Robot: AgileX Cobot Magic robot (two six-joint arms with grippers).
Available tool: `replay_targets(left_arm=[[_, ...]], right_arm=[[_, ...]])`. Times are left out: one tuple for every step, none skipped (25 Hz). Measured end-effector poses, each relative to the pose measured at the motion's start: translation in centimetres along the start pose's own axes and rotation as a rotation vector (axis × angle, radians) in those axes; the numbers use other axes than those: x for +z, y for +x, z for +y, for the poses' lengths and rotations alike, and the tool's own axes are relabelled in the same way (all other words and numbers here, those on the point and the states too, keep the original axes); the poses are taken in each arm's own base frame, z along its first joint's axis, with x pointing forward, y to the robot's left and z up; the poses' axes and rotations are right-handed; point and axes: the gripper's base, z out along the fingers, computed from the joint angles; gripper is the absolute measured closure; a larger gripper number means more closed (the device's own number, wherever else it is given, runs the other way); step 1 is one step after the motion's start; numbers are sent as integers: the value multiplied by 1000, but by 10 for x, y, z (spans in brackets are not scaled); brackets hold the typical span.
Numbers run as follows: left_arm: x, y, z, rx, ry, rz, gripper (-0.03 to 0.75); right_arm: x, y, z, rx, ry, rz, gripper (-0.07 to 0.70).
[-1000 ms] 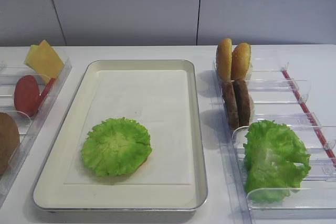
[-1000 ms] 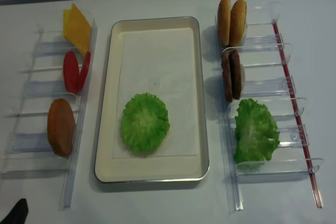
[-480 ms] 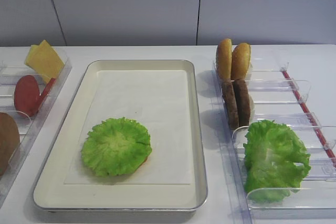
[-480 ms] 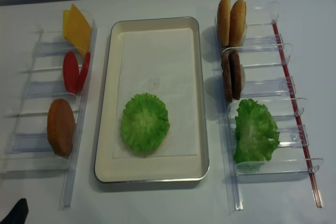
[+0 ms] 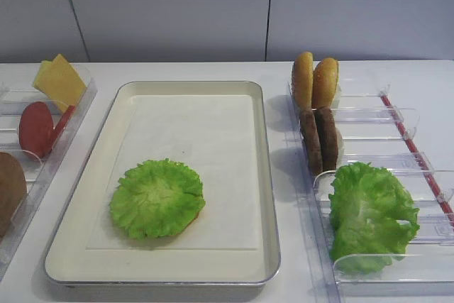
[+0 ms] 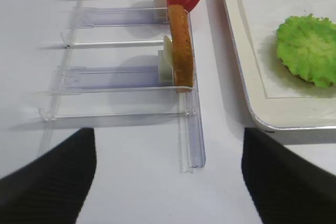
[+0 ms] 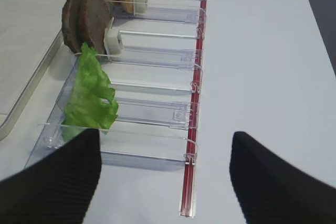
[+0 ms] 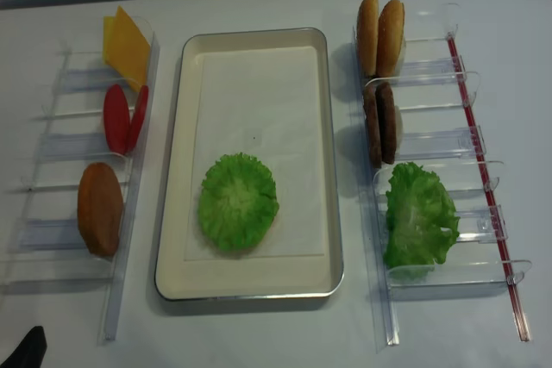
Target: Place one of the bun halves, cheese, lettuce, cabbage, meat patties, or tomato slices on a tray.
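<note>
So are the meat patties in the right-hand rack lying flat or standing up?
Standing up. The meat patties sit on edge, side by side in their clear rack compartment, just below the upright bun halves.

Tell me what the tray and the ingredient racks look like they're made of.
The tray: probably cream plastic or enamelled metal, smooth and slightly glossy, with a matte white paper liner. The racks: clear hard plastic, since the table shows through them and their edges catch light.

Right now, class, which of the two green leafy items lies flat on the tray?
The lettuce, a round ruffled leaf spread flat on the tray. The other, the bunched leaves, stands in the right-hand clear rack.
</note>
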Motion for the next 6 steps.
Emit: replay_targets(left_arm=[[0,0,0,0,0,0,160],[0,0,0,0,0,0,160],[0,0,0,0,0,0,160],[0,0,0,0,0,0,160],[0,0,0,0,0,0,160],[0,0,0,0,0,0,160]], right_arm=[[0,0,0,0,0,0,82],[0,0,0,0,0,0,82],[0,0,0,0,0,0,82],[0,0,0,0,0,0,82],[0,0,0,0,0,0,82],[0,0,0,0,0,0,83]])
